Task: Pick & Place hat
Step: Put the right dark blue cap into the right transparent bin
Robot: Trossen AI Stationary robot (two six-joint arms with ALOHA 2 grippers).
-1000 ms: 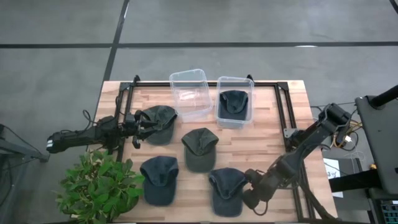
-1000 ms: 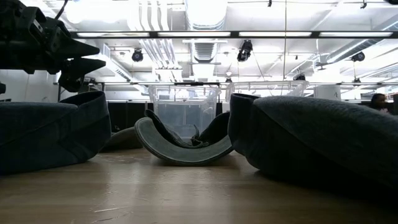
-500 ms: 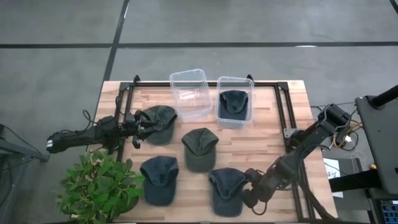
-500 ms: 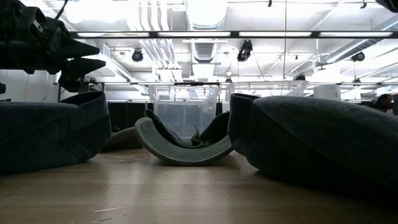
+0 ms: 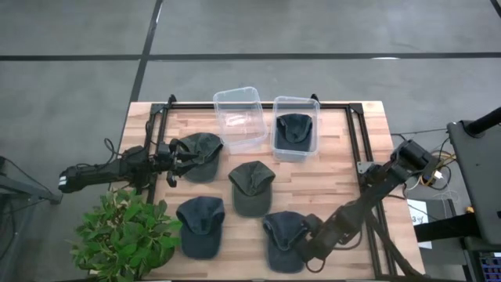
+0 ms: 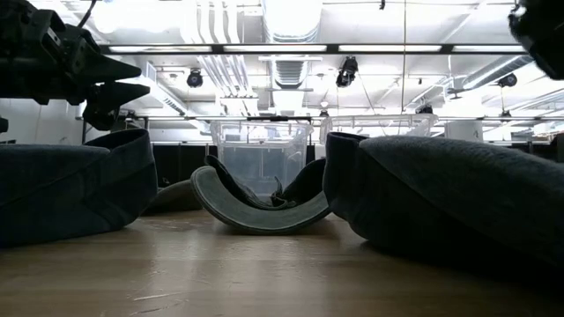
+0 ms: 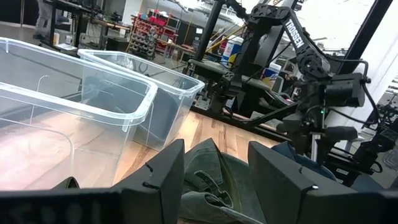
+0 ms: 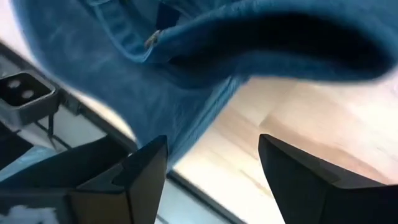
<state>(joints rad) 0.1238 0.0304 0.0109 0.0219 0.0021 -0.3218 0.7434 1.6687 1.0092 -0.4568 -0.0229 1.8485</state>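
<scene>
Grey concrete floor surrounds a pale wooden slatted table (image 5: 337,157) edged by a black metal frame. At its far side stand two clear plastic rectangular bins side by side: the left empty bin (image 5: 239,117) and the right bin (image 5: 295,128), which holds a dark folded cap (image 5: 294,128). Four more caps lie on the boards. A grey-green denim cap (image 5: 200,154) sits near the left edge, and the left gripper (image 5: 178,160) hovers above its left side, fingers (image 7: 163,180) apart with the cap's fabric showing between them in the left wrist view. An olive cap (image 5: 251,186) lies in the middle, a dark blue cap (image 5: 200,225) towards the near left, and a dark blue denim cap (image 5: 285,239) at the near right. The right gripper (image 5: 308,244) sits just beside this last cap at the near edge, its fingers (image 8: 143,177) spread apart, with blue denim filling the view close in front of them. A leafy green potted plant (image 5: 125,235) stands at the near left corner.
</scene>
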